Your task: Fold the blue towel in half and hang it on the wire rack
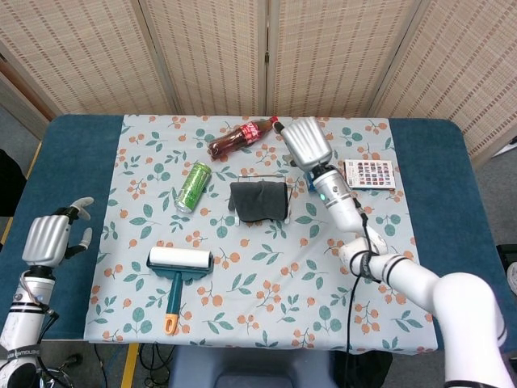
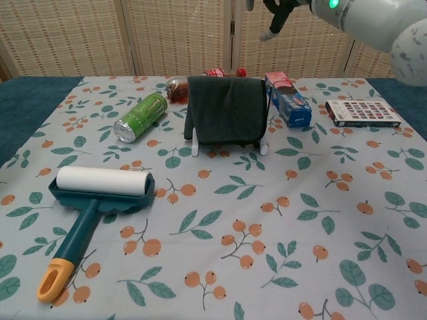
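Far left, over the worktop edge: left hand [image 1: 48,239] idle, fingers apart, holding nothing, parked well clear so as not to crowd the job. Moving in over the floral tablecloth [image 1: 145,267]: lint roller [image 1: 179,263] lying flat near the front, orange-tipped handle toward the robot, apart from everything else. Next, green can [image 1: 193,185] on its side, and behind it a cola bottle [image 1: 239,137] also lying down, both just left of the action and not touching it. Centre stage: blue towel [image 2: 225,109], looking dark grey-blue here, doubled and draped over the wire rack [image 2: 195,148], both halves hanging down, white rack feet peeking out below. Looks like the hang is done; rack upright, towel sitting square. Right of that, a small blue and pink box [image 2: 287,99] just beside the rack. Above it, right hand [image 1: 303,142] lifted clear of the towel, fingers loosely spread, gripping nothing, judged to be backing off now the cloth carries its own weight. Further right, a flat patterned box [image 1: 368,173] on the cloth. Beyond, teal-covered worktop [image 1: 452,242] edges and woven folding screens [image 1: 202,48] closing off the back.
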Motion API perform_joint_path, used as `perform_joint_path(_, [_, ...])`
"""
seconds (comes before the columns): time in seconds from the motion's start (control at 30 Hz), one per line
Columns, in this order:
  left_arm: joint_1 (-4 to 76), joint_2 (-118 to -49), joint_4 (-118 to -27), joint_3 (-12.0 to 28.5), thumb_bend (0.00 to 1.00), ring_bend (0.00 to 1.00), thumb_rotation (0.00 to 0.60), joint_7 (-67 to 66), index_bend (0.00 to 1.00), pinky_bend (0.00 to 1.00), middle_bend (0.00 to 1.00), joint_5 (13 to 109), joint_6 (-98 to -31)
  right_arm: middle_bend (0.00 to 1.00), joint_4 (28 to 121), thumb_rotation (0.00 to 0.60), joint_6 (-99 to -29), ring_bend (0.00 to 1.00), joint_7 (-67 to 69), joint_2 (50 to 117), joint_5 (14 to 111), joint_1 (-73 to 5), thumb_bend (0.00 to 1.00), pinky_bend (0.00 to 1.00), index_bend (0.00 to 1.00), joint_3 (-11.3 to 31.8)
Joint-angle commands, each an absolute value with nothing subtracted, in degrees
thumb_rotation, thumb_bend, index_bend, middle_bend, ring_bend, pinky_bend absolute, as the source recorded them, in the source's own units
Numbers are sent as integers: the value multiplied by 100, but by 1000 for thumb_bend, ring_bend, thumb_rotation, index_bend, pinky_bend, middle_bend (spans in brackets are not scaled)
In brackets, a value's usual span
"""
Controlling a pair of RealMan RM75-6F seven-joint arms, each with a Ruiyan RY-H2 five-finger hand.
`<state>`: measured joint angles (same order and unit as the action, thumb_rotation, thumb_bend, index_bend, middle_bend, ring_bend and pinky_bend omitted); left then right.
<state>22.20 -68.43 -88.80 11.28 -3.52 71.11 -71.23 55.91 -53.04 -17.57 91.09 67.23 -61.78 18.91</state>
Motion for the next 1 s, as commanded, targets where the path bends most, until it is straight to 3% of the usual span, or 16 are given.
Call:
perform_joint_path(0.03, [2205, -6762, -8898, 1128, 446, 367, 600, -432, 211, 651, 421, 7079, -7124, 751, 7485, 600, -6083, 768, -2014, 7833, 6739, -5106, 172, 1000, 452, 1574])
perform_joint_path(0.2, [2156, -6481, -9133, 1105, 439, 323, 600, -750, 207, 560, 385, 6885, -7063, 709, 8720, 600, -6701, 700, -1996, 6959, 6881, -4189, 171, 949, 470, 1137])
perform_joint_path(0.47, [1928, -6278, -9381, 1037, 413, 267, 600, -966, 191, 472, 337, 6826, -7366, 603, 9494, 600, -7957, 572, -1731, 6305, 7217, -2768, 177, 824, 470, 484])
perform_joint_path(0.67, [1693, -6166, -9624, 930, 398, 220, 600, -1116, 168, 401, 288, 6980, -7746, 544, 9695, 600, -8686, 508, -1426, 6135, 7313, -1848, 178, 772, 462, 137])
perform_joint_path(1.0, [1291, -6150, -9982, 608, 391, 185, 600, -1313, 151, 339, 247, 7404, -8256, 498, 9782, 600, -9328, 453, -1103, 6110, 7622, -857, 177, 694, 417, -223])
